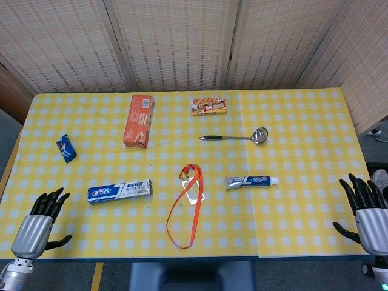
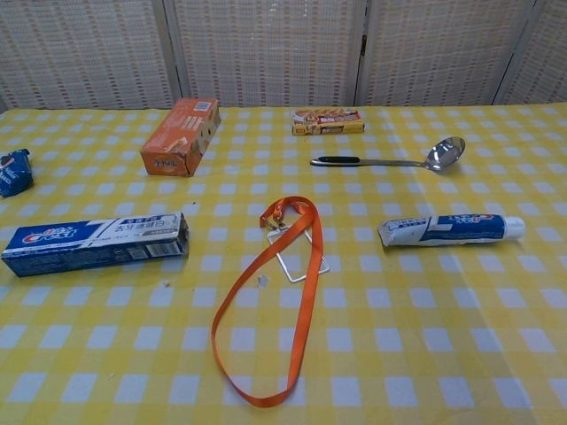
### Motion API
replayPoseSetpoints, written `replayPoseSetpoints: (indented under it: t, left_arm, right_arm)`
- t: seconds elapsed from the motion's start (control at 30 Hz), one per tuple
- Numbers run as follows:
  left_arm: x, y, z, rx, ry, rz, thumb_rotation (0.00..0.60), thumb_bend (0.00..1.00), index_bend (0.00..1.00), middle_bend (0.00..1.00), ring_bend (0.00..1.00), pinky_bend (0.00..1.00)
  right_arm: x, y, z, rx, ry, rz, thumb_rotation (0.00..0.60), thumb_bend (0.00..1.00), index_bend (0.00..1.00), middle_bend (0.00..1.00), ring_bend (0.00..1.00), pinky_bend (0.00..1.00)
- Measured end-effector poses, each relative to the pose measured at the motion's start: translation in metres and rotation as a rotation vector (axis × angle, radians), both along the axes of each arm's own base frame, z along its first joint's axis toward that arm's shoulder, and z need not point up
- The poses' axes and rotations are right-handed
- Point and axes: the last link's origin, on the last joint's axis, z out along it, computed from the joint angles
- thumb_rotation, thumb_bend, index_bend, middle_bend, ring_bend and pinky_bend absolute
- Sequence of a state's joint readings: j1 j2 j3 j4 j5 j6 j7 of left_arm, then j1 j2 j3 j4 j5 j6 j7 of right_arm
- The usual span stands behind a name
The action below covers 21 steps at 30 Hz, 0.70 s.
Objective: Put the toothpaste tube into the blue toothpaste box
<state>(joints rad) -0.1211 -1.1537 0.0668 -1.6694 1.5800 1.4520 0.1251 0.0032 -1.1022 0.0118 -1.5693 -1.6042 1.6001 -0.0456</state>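
Both your robot hands, left robot hand [image 1: 37,229] and right robot hand [image 1: 367,211], sit empty with fingers spread at the table [image 1: 303,230] corners. The toothpaste tube [image 2: 450,229] lies right of the orange lanyard [image 2: 275,301], the blue toothpaste box [image 2: 93,242] left of it.

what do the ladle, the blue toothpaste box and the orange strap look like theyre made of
Ladle: shiny metal bowl with bright reflections; the dark handle may be plastic.
Blue toothpaste box: looks like glossy printed cardboard, with sharp folded edges.
Orange strap: probably woven fabric, flat and matte, lying in a limp loop.
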Motion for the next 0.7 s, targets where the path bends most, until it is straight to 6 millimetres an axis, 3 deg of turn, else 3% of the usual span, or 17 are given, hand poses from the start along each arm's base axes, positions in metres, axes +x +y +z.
replayPoseSetpoints:
  t: [0.17,0.3,0.43,0.7]
  left_arm:
    - [0.006,0.002,-0.008,-0.012,-0.020,-0.035,0.600,0.18,0.04,0.04,0.01,0.02]
    - [0.018,0.015,-0.023,-0.048,-0.157,-0.077,0.600,0.18,0.15,0.16,0.10,0.17]
    - [0.027,0.041,-0.044,-0.125,-0.228,-0.103,0.600,0.19,0.18,0.21,0.14,0.26]
    - [0.054,0.109,-0.089,-0.325,-0.291,-0.051,0.600,0.19,0.18,0.21,0.14,0.27]
  right_arm:
    - [0.004,0.001,-0.002,0.001,0.009,0.021,0.600,0.11,0.00,0.00,0.00,0.00]
    - [0.005,0.000,-0.005,-0.013,0.023,0.015,0.600,0.11,0.00,0.00,0.00,0.00]
    - [0.007,-0.004,-0.007,-0.012,0.014,0.022,0.600,0.11,0.00,0.00,0.00,0.00]
    - [0.009,-0.013,-0.019,0.033,0.021,0.004,0.600,0.11,0.00,0.00,0.00,0.00]
